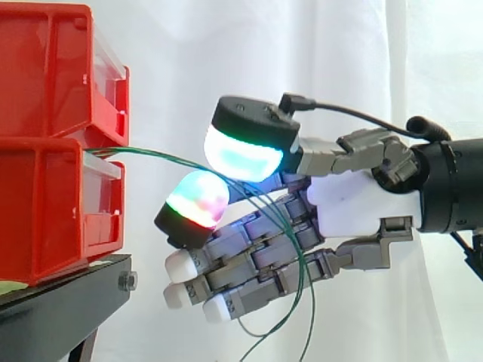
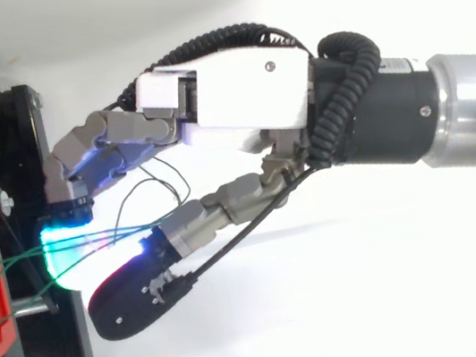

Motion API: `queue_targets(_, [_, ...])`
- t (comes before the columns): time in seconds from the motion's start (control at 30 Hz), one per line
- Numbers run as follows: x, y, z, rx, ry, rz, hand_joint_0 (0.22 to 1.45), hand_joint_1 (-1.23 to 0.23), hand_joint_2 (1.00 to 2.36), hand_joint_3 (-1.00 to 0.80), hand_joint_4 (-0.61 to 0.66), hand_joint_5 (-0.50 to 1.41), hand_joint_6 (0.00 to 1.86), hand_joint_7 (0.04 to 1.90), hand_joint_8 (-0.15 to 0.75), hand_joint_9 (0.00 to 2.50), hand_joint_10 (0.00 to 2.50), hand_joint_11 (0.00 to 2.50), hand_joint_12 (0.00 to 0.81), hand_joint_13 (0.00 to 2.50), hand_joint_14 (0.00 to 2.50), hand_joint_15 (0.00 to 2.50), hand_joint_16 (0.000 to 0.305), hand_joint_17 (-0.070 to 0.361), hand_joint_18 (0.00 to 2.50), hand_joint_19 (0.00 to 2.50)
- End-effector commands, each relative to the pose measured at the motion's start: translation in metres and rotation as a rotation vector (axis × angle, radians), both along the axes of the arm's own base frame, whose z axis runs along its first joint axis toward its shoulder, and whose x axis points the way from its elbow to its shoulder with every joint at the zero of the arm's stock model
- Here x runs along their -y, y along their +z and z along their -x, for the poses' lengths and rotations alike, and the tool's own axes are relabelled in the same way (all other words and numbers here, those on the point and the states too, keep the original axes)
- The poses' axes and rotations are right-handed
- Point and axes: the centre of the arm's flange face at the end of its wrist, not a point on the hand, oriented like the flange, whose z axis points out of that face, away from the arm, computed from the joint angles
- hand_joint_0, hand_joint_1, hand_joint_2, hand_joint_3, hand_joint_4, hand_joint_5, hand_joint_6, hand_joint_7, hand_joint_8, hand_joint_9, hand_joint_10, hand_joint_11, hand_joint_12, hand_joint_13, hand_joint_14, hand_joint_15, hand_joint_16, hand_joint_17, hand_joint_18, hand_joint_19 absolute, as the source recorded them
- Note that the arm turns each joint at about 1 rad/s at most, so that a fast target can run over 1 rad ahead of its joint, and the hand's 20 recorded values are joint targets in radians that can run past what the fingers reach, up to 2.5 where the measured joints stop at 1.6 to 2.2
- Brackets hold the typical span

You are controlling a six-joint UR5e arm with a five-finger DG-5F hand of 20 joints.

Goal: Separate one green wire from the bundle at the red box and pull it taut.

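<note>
The hand (image 1: 351, 204) pinches about three green wires (image 1: 158, 157) between two glowing pads. Two stacked red bins (image 1: 45, 196) stand ahead of its fingertips, and slack loops hang below its palm.

Small digits, perhaps 83, can be made out on one fingertip; no other text, number or sign can be read here. A pale green strip (image 1: 10, 287) lies on the black stand (image 1: 60, 309), at its left edge and just under the red bins (image 1: 45, 219). Whether the strip carries print cannot be told.
</note>
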Motion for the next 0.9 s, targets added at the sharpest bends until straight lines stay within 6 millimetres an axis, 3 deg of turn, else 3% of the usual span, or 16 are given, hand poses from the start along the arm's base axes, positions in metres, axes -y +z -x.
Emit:
queue_targets(0.0, [0.003,0.008,0.004,-0.010,-0.003,0.004,0.53,-0.61,1.00,-0.50,0.22,-0.21,0.86,0.93,0.291,0.62,0.01,0.51,0.344,0.43,0.00,0.10,0.055,0.125,0.43,0.18])
queue_targets(0.07, [0.004,0.011,0.005,-0.012,-0.004,0.008,0.56,-0.46,1.00,-0.45,0.20,-0.21,0.85,0.95,0.287,0.63,0.01,0.51,0.337,0.42,0.00,0.11,0.054,0.121,0.39,0.20])
queue_targets(0.13, [0.005,0.015,0.007,-0.019,-0.005,0.012,0.58,-0.44,1.01,-0.40,0.20,-0.21,0.85,0.97,0.283,0.63,0.01,0.51,0.332,0.42,0.00,0.12,0.053,0.120,0.39,0.21])
queue_targets(0.23, [0.007,0.016,0.008,-0.023,-0.007,0.012,0.57,-0.56,1.02,-0.24,0.19,-0.21,0.86,1.01,0.287,0.63,0.01,0.55,0.334,0.41,0.00,0.12,0.053,0.120,0.39,0.20])
queue_targets(0.37, [0.007,0.019,0.010,-0.026,-0.007,0.013,0.57,-0.65,1.02,-0.18,0.15,-0.22,0.88,0.98,0.285,0.62,0.01,0.56,0.332,0.42,0.00,0.12,0.053,0.119,0.40,0.20])
queue_targets(0.87, [0.007,0.023,0.010,-0.029,-0.007,0.008,0.67,-0.85,1.01,-0.44,0.18,-0.22,0.90,0.93,0.286,0.65,0.01,0.58,0.334,0.49,0.00,0.13,0.052,0.118,0.49,0.19])
